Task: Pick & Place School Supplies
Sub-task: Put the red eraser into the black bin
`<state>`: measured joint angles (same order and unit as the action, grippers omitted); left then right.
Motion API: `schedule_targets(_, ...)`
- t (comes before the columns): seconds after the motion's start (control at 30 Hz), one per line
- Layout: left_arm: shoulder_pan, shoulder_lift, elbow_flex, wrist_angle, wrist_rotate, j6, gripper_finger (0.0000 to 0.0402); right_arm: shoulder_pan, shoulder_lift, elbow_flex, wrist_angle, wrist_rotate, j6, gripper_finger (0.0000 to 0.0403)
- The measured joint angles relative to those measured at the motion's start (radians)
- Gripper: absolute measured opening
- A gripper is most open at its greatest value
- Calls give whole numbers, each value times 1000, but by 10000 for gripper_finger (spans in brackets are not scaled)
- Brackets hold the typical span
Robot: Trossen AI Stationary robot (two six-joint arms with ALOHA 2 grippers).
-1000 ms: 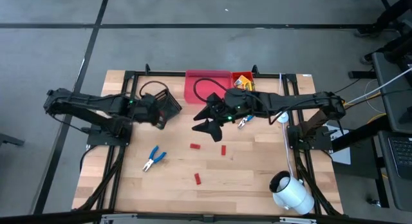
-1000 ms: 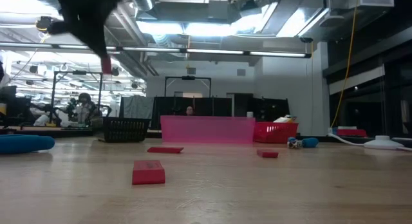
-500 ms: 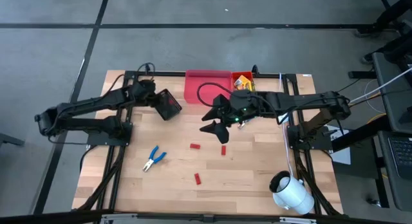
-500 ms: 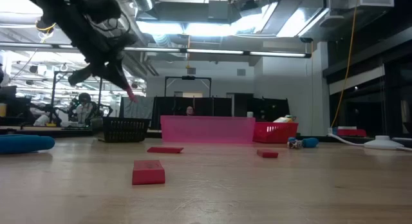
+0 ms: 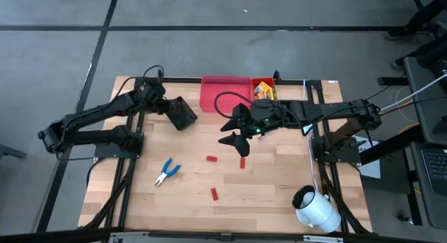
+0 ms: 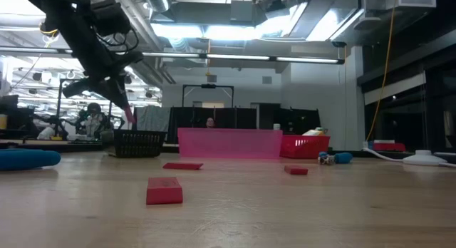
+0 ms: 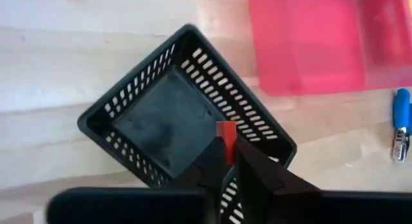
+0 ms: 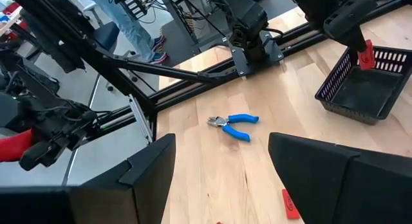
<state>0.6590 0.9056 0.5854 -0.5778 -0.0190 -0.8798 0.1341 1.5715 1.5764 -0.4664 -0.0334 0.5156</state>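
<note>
My left gripper (image 5: 167, 108) is shut on a tiny red piece (image 7: 225, 134) and hovers over the black mesh bin (image 5: 183, 114); the low view shows the piece (image 6: 130, 117) just above the bin (image 6: 140, 143). My right gripper (image 5: 234, 136) is open, its fingers spread wide (image 8: 219, 179), above the table's middle and touching nothing. Three red pieces lie flat on the table (image 5: 211, 158), (image 5: 242, 163), (image 5: 214, 194). One blue-handled plier tool (image 5: 166, 172) lies toward the near left; a second (image 7: 400, 124) lies beside the pink bin. Yellow-and-green crayon boxes (image 5: 264, 88) sit in the orange bin. My left gripper pinches the red piece between its two fingertips, one end (image 7: 225, 129) sticking out past them. The fingers come from above, slanting down toward the bin. The piece is lifted clear of the table and stands above the black bin's inside, near its rim (image 8: 365, 56).
The pink bin (image 5: 225, 93) and the orange bin (image 5: 269, 82) stand at the far edge. A large white cylinder (image 5: 316, 209) lies at the near right corner. Black frame rails (image 5: 126, 180) run along both sides. Bare wood shows at the near middle (image 5: 265, 201).
My left arm has stretched out toward the far edge and carried the red piece down from high above the table until it hangs just over the black bin. The black bin has stayed where it was. My right gripper stays open and has drifted slightly to the right.
</note>
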Motion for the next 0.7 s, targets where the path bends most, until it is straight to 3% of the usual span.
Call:
schedule_targets(0.27, -1, -1, 0, 52, 18, 36, 191, 0, 0, 0, 0, 0, 3, 254)
schedule_targets(0.37, -9, -9, 0, 60, 41, 71, 231, 0, 1, 0, 0, 0, 12, 254)
schedule_targets(0.5, -18, -23, 0, 57, 45, 105, 248, 0, 1, 0, 0, 1, 17, 254)
schedule_targets(0.7, -18, -31, 0, 51, 84, 206, 237, 0, 1, 0, 0, 16, 24, 254)
